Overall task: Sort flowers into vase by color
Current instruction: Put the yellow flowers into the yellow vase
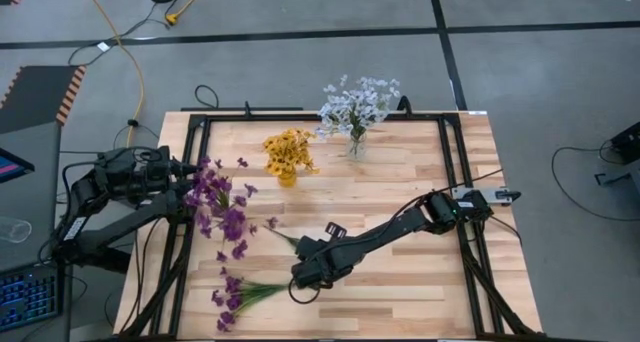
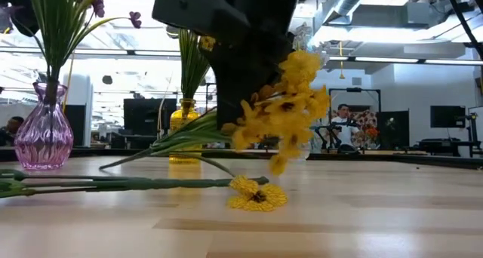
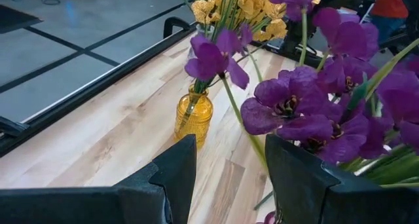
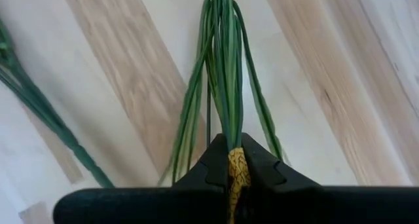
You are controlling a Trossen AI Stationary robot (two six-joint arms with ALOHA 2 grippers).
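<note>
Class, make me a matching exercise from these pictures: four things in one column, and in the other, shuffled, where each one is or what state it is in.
Things
1. yellow spray of flowers
2. purple flowers in the purple vase
3. white flowers
4. loose yellow blossom

Place or state
A. standing in a clear vase at the table's far edge
B. lying on the table top
C. just in front of the open left gripper
D. held by the right gripper, lifted off the table

Pairs: 1-D, 2-C, 3-A, 4-B
</note>
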